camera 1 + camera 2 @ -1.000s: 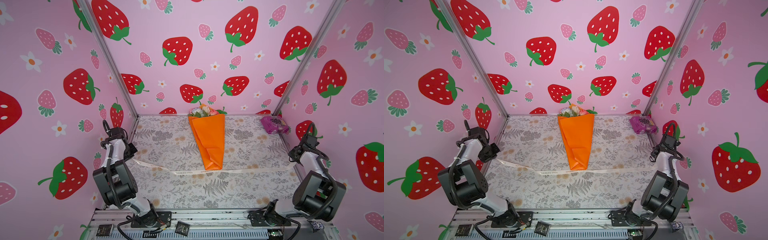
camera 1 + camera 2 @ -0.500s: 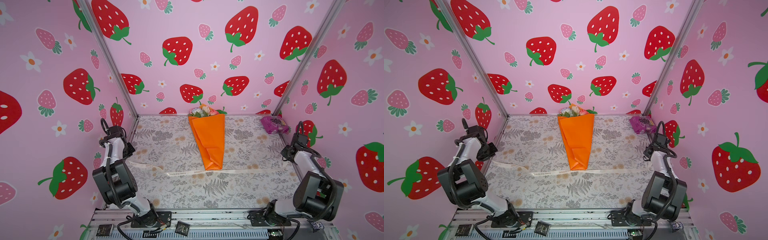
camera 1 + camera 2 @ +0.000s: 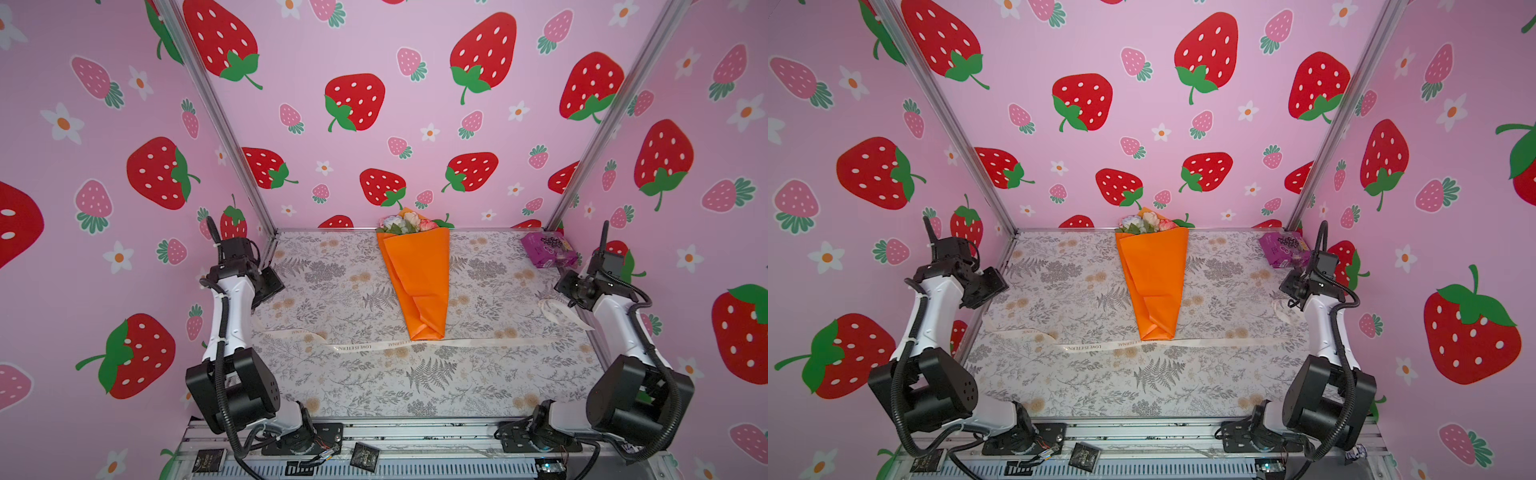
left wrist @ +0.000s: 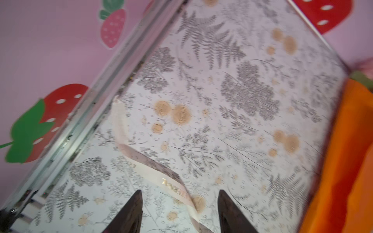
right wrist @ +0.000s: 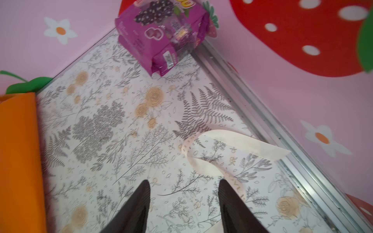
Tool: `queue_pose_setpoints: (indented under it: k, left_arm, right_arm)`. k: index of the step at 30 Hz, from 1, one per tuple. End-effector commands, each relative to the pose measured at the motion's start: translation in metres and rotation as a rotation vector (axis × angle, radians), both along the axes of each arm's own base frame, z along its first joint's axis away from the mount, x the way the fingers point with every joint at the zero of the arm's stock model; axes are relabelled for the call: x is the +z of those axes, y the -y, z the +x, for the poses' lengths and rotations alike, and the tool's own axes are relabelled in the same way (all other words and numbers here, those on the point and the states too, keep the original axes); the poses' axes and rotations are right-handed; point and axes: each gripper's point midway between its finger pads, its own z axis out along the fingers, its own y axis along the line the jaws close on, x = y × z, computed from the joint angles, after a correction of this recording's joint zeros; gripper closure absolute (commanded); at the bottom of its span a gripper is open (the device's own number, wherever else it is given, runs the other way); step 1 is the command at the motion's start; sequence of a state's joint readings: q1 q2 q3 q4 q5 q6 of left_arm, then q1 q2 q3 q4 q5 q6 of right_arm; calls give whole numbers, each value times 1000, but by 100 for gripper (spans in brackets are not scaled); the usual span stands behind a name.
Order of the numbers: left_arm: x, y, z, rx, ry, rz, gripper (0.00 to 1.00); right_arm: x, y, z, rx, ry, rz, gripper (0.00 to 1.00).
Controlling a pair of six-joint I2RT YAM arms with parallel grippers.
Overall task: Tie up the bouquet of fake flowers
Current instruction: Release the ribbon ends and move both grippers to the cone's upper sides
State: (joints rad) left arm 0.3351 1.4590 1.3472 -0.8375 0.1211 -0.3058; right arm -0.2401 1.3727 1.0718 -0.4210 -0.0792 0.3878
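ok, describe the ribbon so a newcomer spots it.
On the floral-print table, an orange bouquet lies mid-table, flowers toward the back wall. The ribbon runs side to side at its narrow near tip. It's the only long, thin cream strip, with gold lettering; the corner packet is purple.

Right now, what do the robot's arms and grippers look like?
The two match. The left arm and right arm have white link shells between bulky black joint housings, and a black corrugated cable runs along each. The left gripper and right gripper carry dark, tapered fingers with fine ribbing. No markings on them are readable.
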Motion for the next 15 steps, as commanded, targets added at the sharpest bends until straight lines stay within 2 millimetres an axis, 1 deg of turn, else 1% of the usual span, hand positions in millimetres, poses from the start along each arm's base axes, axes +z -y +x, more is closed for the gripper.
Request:
queue_pose_setpoints:
  k: [1,4,5,8,11,13,15]
  left_arm:
    - [10,67,15,-143,136,-222,35]
    - [8,121,24,-242,201,-366,35]
    - [5,137,25,-276,192,-377,35]
    - [-11,185,29,-358,160,-434,34]
    - [-27,223,30,-415,130,-489,34]
    - [-35,243,31,-437,125,-515,33]
    - [-45,260,34,-433,110,-560,33]
  right_arm:
    - [8,-51,5,201,72,122,41]
    - [3,-97,8,331,121,245,41]
    - [1,-115,8,377,138,291,40]
    - [-7,-153,4,450,153,360,39]
    - [-18,-182,1,511,134,372,38]
    - [-25,-200,-2,565,117,391,38]
    - [-34,-214,-3,595,89,402,37]
